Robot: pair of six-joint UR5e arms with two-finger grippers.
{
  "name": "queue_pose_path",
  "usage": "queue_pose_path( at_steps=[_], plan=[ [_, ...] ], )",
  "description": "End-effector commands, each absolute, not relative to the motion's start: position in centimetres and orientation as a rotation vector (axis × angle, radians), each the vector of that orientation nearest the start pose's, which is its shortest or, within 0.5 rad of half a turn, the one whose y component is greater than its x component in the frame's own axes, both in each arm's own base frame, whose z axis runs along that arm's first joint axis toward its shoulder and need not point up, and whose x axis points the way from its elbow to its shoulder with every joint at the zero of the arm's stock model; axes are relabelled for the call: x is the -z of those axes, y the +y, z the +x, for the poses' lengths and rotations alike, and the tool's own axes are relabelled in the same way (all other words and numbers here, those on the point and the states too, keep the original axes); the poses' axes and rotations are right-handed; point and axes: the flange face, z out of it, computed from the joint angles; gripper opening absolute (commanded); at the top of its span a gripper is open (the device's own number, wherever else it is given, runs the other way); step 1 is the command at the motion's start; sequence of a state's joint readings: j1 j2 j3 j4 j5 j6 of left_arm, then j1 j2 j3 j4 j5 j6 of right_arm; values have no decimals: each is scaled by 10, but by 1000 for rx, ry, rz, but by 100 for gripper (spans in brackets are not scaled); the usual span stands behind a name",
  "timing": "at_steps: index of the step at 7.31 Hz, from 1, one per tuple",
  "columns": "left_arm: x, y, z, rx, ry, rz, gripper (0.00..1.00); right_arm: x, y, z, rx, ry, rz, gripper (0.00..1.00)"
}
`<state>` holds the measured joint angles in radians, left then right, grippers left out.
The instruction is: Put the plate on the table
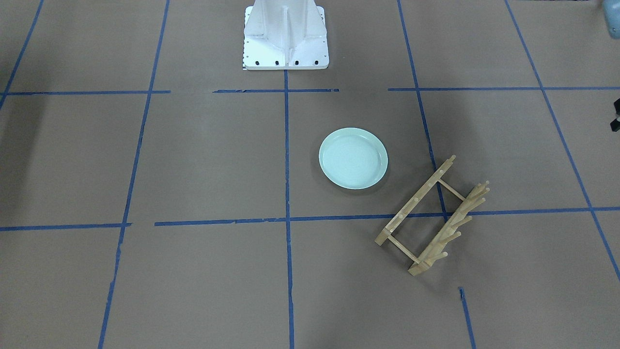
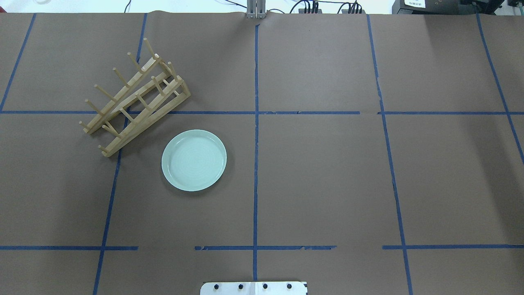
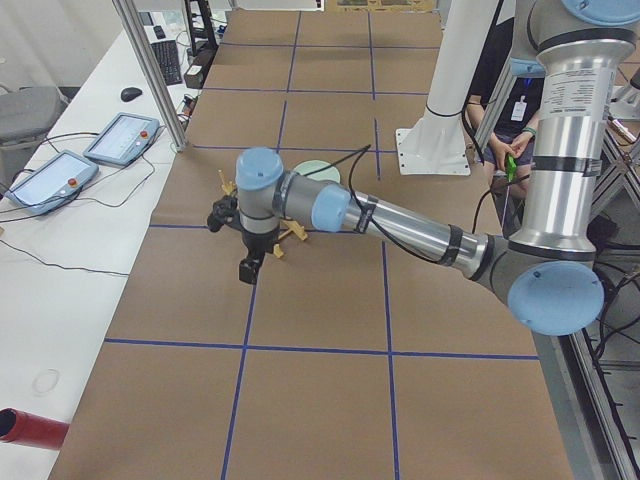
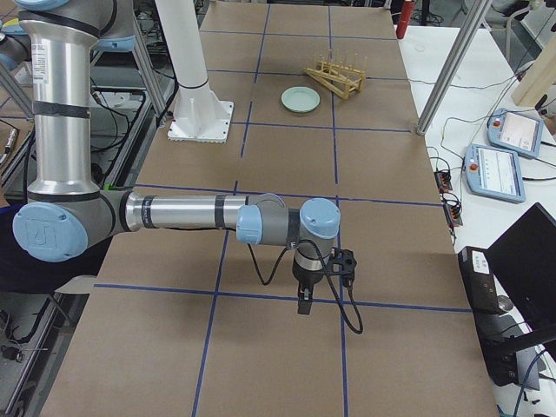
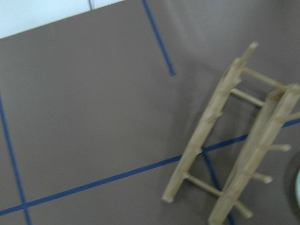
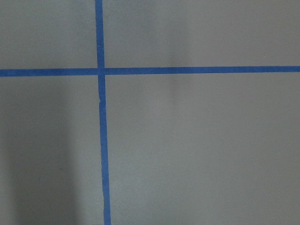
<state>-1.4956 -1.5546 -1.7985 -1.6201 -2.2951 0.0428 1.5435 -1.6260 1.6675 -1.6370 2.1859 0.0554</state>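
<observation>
The pale mint-green plate [image 1: 353, 158] lies flat on the brown-paper table [image 1: 193, 160], right side up, with nothing touching it. It also shows in the overhead view [image 2: 194, 159] and far off in the right side view [image 4: 300, 99]. My left gripper [image 3: 248, 270] hangs above the table beside the wooden rack, away from the plate; I cannot tell if it is open or shut. My right gripper [image 4: 302, 304] hangs over bare table far from the plate; I cannot tell its state either. Neither wrist view shows fingers.
The light wooden peg rack [image 2: 135, 98] stands empty at an angle just beyond the plate, and shows in the left wrist view [image 5: 234, 140]. The white robot base [image 1: 286, 39] is at the table's robot-side edge. Tablets [image 3: 120, 138] lie off the table.
</observation>
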Motion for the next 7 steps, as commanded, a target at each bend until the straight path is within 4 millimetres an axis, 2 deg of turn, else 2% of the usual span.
queue_pose_path(
  at_steps=[1, 2, 3, 5, 7],
  plan=[
    [-677, -435, -69, -120, 761, 186, 100, -655, -468, 64, -36, -614, -50, 100],
    [-694, -430, -72, -104, 769, 174, 100, -655, -468, 64, -36, -614, -50, 100],
    [-693, -431, -72, -93, 769, 169, 100, -654, -468, 63, -34, -614, -49, 100],
    [-681, -433, -72, -83, 773, 156, 100, -654, -468, 64, -36, -614, -49, 100],
    [-647, -434, -72, -44, 774, 75, 100, -654, -468, 64, -36, -614, -49, 100]
  ],
)
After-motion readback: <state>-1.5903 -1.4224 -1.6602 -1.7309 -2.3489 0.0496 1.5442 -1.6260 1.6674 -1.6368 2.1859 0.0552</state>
